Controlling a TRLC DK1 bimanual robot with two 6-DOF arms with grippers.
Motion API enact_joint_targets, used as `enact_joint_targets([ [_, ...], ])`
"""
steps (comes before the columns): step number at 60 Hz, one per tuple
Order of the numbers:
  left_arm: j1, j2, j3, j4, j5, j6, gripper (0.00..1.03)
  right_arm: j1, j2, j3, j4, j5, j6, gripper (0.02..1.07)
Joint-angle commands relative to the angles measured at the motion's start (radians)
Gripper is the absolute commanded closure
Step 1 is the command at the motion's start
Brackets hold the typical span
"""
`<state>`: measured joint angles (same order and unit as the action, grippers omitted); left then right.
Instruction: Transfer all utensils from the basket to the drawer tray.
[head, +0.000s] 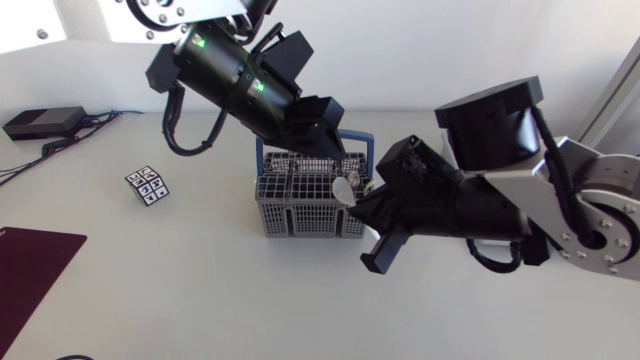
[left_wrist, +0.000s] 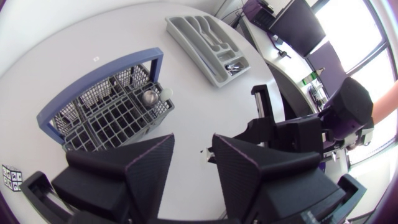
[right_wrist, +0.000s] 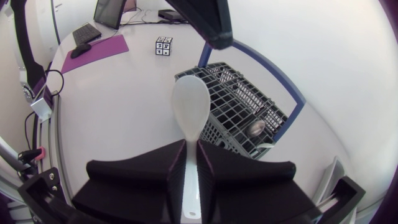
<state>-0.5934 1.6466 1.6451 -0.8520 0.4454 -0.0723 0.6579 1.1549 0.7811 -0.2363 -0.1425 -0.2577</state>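
A grey wire basket with a blue rim stands mid-table. My right gripper is shut on the handle of a white plastic spoon, bowl upward, held just at the basket's right side. My left gripper hangs open and empty above the basket. A metal spoon still stands in the basket, also visible from the right wrist. The grey drawer tray lies to the right of the basket with some cutlery in one compartment.
A small cube with black-and-white markers sits left of the basket. A purple mat lies at the table's left front. A black box with cables is at the far left. My right arm crowds the space beside the left gripper.
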Motion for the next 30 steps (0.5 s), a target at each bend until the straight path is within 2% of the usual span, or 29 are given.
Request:
enact_joint_targets([
  [1,0.024,-0.031,0.036,0.013,0.013,-0.018,0.49,-0.04,-0.04,-0.028,-0.032,-0.037,-0.031,0.96],
  [9,0.024,-0.031,0.009,0.056,0.013,-0.009,0.46,-0.172,-0.084,-0.045,-0.087,-0.144,-0.094,0.96],
  [13,0.023,-0.024,-0.013,0.093,0.009,-0.007,0.46,-0.282,-0.107,-0.049,-0.135,-0.22,-0.156,0.96],
  [30,0.01,0.024,-0.041,0.154,-0.063,0.011,0.46,-0.667,-0.072,-0.051,-0.296,-0.419,-0.494,0.96],
])
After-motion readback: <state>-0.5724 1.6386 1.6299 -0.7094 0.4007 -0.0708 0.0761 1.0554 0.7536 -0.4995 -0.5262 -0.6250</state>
